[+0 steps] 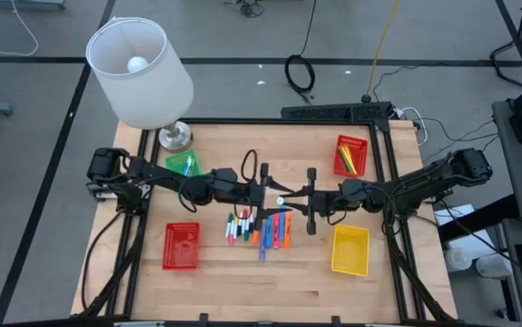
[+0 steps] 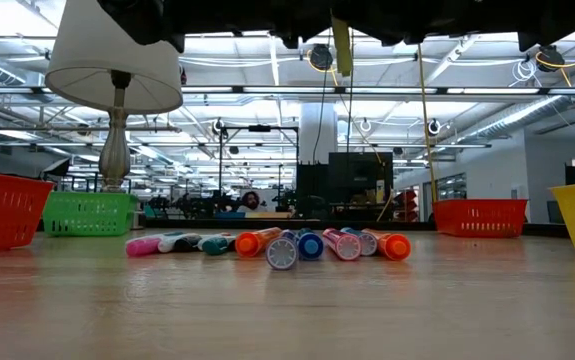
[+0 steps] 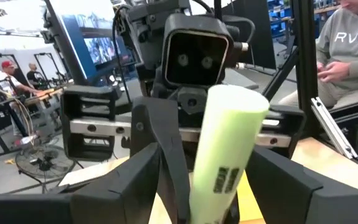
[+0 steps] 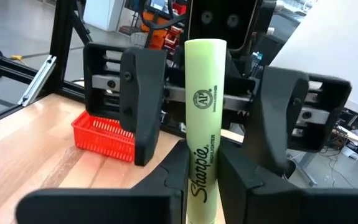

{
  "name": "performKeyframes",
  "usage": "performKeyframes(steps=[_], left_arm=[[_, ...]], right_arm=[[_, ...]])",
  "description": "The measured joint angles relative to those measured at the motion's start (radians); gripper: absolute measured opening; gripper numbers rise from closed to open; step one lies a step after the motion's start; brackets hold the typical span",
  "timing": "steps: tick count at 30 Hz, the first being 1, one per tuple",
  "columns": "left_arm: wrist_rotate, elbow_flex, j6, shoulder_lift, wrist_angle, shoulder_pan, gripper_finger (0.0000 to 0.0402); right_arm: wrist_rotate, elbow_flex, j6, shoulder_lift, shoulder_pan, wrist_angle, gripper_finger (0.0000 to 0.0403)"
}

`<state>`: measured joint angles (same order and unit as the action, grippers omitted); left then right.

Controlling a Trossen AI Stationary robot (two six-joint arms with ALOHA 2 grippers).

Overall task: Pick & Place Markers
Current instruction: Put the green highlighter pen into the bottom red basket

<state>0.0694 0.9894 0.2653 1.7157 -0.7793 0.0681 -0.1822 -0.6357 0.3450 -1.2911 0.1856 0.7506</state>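
Marker (image 4: 202, 118) | axis runs up and down; right fingers (image 4: 169, 174) grip it; left fingers (image 3: 284, 180) spread wide

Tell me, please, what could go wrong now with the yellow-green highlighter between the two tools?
1. Only the right tool grips the highlighter, near one end. The left tool stands open on both sides of it. If that grip slips, the highlighter may fall among the markers on the table.
2. The two tools face each other very closely, so a small wrong move might make them collide.
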Motion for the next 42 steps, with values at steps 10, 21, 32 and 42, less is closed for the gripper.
performKeyframes(steps=[10,21,32,42], left_arm=[[0.000,0.000,0.130,0.000,-0.009,0.014,0.0194],[0.017,-0.001,0.153,-0.003,-0.076,0.036,0.0202],[0.012,0.000,0.148,-0.002,-0.098,0.040,0.0189],[0.009,0.000,0.148,-0.002,-0.077,0.038,0.0191]], right_arm=[[0.005,0.000,0.000,0.000,0.001,0.001,0.0042],[0.000,-0.001,-0.003,-0.001,-0.002,-0.014,0.0042],[0.000,0.000,-0.010,0.000,0.000,-0.014,0.0042],[0.000,0.000,0.027,0.000,0.021,0.010,0.0042]])
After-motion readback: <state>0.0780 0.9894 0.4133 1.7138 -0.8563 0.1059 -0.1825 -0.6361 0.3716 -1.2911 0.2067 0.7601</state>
